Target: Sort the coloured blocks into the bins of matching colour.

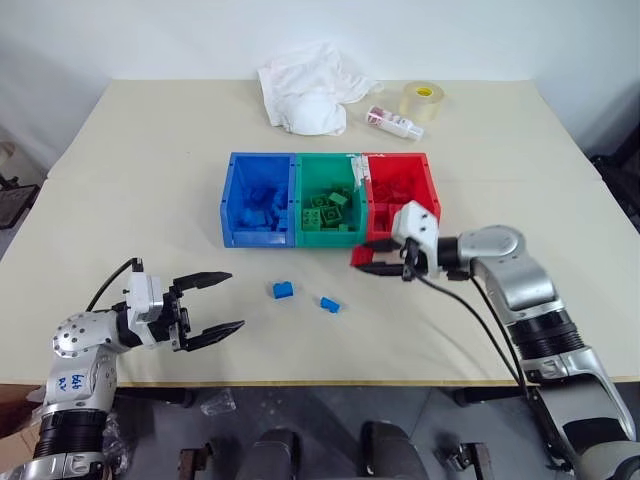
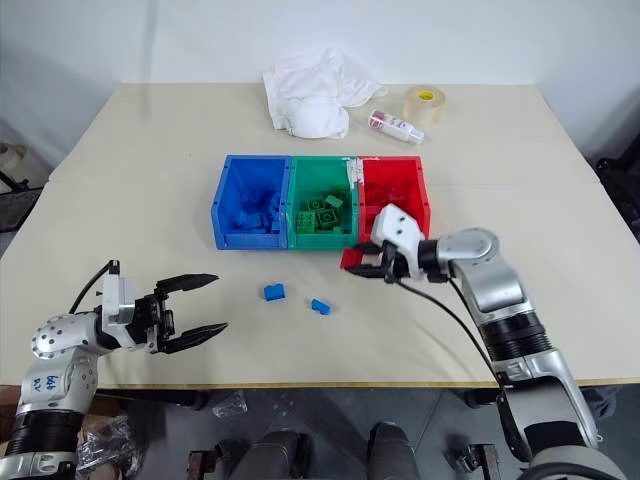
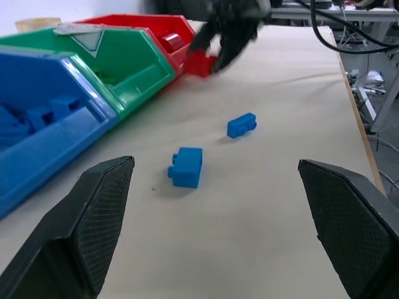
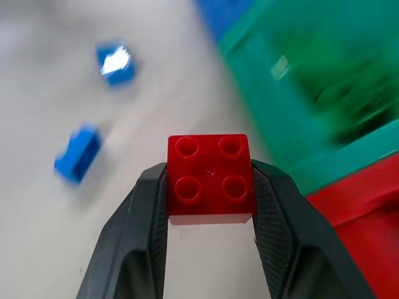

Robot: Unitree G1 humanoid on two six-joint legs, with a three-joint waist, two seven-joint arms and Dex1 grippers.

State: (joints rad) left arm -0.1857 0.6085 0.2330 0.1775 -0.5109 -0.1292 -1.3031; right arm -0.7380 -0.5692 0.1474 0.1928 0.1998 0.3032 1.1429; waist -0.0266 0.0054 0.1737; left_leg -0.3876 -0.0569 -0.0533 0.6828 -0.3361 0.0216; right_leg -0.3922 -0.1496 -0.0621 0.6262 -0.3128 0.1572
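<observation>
My right gripper (image 1: 380, 257) is shut on a red block (image 4: 209, 179), its studs facing the wrist camera. It holds the block just in front of the bins, where the green bin (image 1: 325, 238) meets the red bin (image 1: 431, 190). The blue bin (image 1: 228, 205) is joined on at the left. Each bin has several blocks of its own colour inside. Two blue blocks (image 1: 283, 290) (image 1: 330, 304) lie on the table in front of the bins. My left gripper (image 1: 233, 300) is open near the front left of the table, pointing toward those blue blocks with nothing between its fingers.
At the back of the table lie a white cloth (image 1: 310, 95), a clear tape roll (image 1: 422, 100) and a small white bottle (image 1: 393, 122). The table's front edge (image 1: 330, 381) runs just below both arms.
</observation>
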